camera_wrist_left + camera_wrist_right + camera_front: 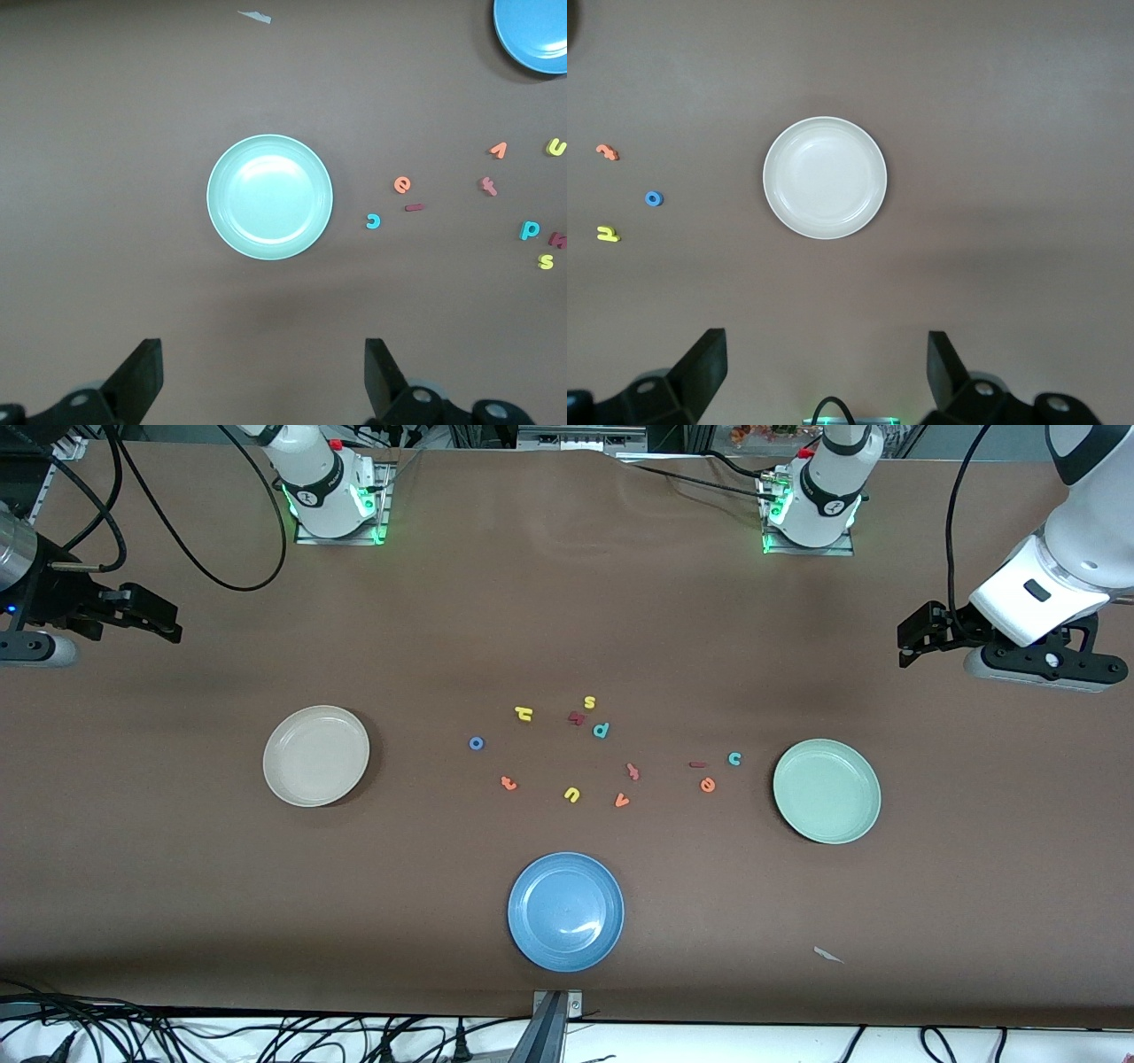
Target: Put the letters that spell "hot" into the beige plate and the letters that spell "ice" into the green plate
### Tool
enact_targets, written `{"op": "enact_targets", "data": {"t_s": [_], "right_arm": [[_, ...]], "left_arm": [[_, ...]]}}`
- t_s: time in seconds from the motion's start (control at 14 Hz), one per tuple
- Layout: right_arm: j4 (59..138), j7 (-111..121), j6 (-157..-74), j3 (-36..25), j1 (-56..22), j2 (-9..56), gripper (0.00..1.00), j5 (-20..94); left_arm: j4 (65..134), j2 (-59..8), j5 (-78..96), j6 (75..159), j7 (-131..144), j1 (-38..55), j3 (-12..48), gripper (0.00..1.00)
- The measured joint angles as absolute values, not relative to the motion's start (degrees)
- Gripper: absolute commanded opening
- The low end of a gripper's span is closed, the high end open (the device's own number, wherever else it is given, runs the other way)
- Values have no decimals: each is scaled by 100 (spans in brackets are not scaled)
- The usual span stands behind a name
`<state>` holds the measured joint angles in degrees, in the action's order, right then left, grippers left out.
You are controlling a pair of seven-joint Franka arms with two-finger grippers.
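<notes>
The beige plate (316, 755) (824, 177) lies empty toward the right arm's end, the green plate (827, 790) (269, 197) empty toward the left arm's end. Between them lie the yellow h (524, 713) (607, 235), blue o (477, 743) (653, 198) and pink t (508, 783) (607, 152). Beside the green plate are the dark red i (698, 764) (414, 208), teal c (734, 758) (373, 220) and orange e (707, 784) (402, 184). My left gripper (908, 638) (263, 376) and right gripper (164, 618) (826, 372) hang open and empty at their own table ends.
A blue plate (565, 911) sits nearest the front camera at mid-table. Other loose letters lie among the task's ones: yellow s (590, 702), teal p (601, 731), yellow u (571, 794), orange v (622, 801). A white scrap (828, 955) lies near the front edge.
</notes>
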<state>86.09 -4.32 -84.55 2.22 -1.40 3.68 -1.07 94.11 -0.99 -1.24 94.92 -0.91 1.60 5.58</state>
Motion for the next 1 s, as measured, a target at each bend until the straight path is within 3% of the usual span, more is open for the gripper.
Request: {"op": "enact_targets", "data": {"t_s": [1.0], "right_arm": [[8612, -442, -8448, 250, -141, 379, 100, -101]], "left_arm": [[9411, -100, -124, 9360, -91, 155, 548, 100]]}}
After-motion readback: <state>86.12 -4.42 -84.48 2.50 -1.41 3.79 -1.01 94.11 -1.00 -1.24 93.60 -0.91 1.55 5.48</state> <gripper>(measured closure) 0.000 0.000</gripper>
